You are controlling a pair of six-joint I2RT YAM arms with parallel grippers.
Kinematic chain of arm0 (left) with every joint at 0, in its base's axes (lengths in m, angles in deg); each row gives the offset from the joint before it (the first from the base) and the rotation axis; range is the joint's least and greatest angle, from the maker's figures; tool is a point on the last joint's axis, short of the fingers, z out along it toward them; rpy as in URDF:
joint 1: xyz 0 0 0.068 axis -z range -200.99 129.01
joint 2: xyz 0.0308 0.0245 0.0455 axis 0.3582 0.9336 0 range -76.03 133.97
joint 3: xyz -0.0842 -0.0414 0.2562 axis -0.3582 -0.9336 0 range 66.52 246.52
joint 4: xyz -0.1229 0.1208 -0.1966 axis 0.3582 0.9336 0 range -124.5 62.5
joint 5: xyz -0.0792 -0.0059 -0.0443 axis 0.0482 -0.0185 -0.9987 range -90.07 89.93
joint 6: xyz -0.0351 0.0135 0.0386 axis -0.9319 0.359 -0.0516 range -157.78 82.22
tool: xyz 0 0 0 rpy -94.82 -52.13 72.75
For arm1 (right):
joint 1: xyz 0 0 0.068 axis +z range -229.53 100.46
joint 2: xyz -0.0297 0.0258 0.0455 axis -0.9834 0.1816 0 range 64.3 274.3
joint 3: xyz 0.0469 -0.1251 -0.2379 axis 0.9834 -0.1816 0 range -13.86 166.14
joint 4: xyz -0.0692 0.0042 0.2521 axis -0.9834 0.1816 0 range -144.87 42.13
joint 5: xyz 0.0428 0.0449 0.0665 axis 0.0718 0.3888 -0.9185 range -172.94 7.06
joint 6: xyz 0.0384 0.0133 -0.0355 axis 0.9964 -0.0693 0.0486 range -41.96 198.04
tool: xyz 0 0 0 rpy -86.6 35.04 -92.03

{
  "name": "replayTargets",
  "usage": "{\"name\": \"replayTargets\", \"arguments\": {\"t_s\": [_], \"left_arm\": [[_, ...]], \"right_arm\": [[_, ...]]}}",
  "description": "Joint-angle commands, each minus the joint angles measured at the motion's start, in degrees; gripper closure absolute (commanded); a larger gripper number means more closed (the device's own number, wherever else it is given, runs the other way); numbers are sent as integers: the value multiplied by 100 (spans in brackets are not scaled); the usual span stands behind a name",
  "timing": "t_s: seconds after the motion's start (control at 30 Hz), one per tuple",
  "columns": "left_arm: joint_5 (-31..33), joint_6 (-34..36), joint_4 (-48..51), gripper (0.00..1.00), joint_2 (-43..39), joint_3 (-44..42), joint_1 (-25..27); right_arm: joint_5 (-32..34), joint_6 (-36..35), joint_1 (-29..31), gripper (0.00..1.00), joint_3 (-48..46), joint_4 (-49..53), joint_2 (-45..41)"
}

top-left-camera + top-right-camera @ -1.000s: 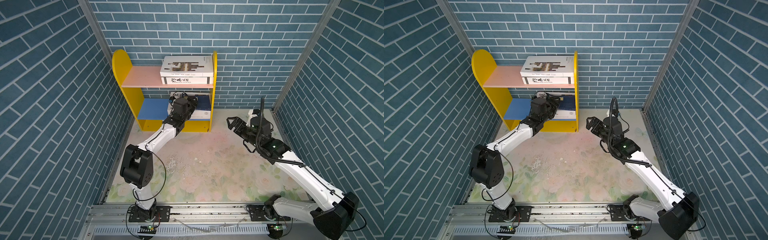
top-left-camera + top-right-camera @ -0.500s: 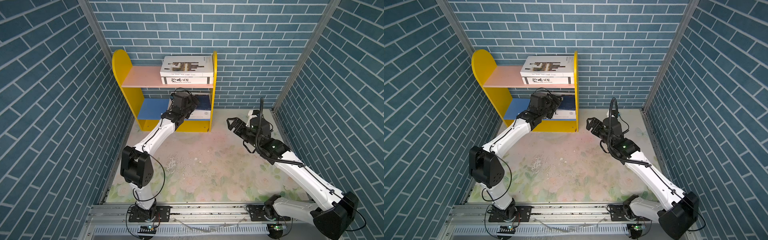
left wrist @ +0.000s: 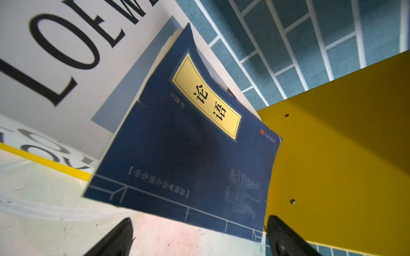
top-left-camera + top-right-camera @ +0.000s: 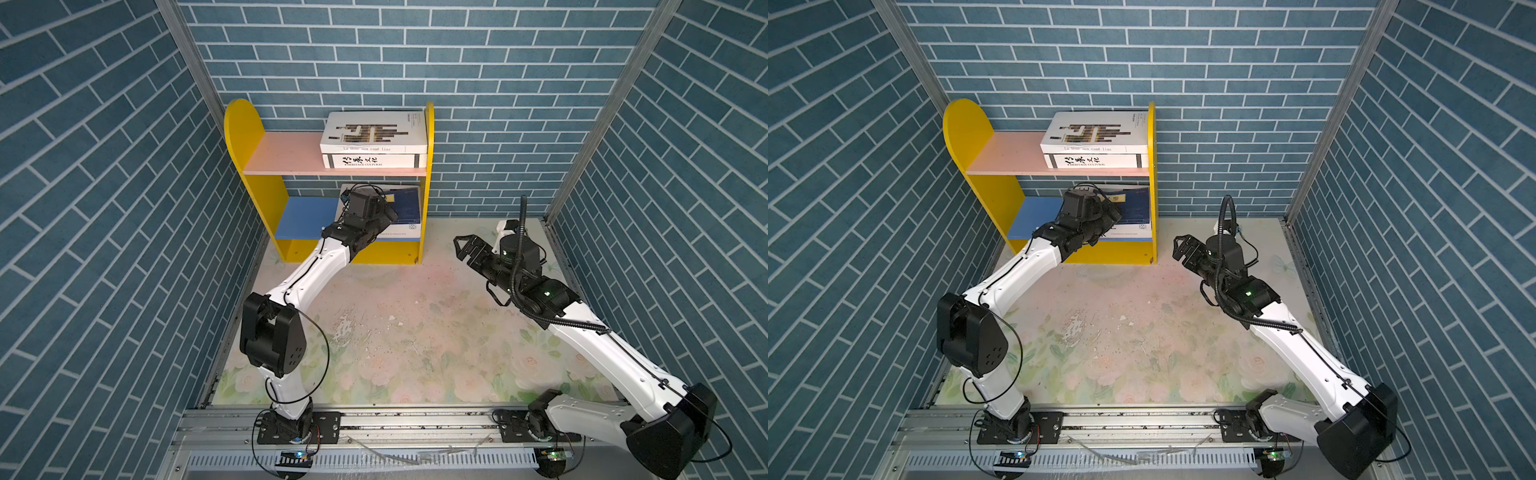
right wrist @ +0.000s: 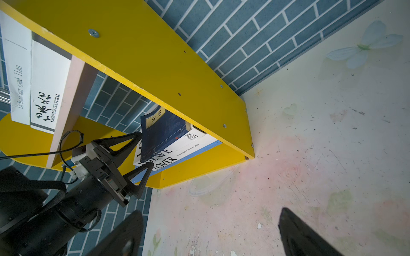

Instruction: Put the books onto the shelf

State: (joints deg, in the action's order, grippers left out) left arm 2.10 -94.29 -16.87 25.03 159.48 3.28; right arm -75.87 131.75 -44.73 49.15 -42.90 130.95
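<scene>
Books sit on both tiers of the small wooden shelf (image 4: 245, 137) with yellow round-topped side panels, at the upper middle of both top views. The left gripper (image 5: 144, 149) is slightly lower in the lower tier than a second ago, and its jaws have spread wide, letting go of the thin navy book with the yellow label (image 3: 188, 155).

That book rests on the white LOEWE LOVER book (image 3: 55, 55), which lies on the blue lower board (image 4: 303, 216). It looks tilted, with one edge against the yellow right panel, and I cannot tell whether it has settled.

On the pink upper board (image 4: 286, 153), the white book with the brown-bar pattern (image 4: 374, 133) lies on the white Heritage Cultural book (image 4: 374, 161).

The right gripper (image 4: 459, 248), right of centre, hovers with jaws open and empty over the floral surface (image 4: 415, 332), which carries no book. All four seem placed, so only the left arm's withdrawal appears to remain.
</scene>
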Motion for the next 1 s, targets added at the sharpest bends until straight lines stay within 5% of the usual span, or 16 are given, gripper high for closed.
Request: {"name": "replayTargets", "arguments": {"t_s": [0.0,0.33,0.97], "left_arm": [[161,364,-5,6,-332,-176,-50],[-2,261,-358,19,-333,-372,-234],[-99,449,-373,19,-45,-210,-476]], "right_arm": [[53,77,-31,5,28,9,32],[43,95,-38,5,80,20,130],[163,227,-79,5,54,83,167]]}}
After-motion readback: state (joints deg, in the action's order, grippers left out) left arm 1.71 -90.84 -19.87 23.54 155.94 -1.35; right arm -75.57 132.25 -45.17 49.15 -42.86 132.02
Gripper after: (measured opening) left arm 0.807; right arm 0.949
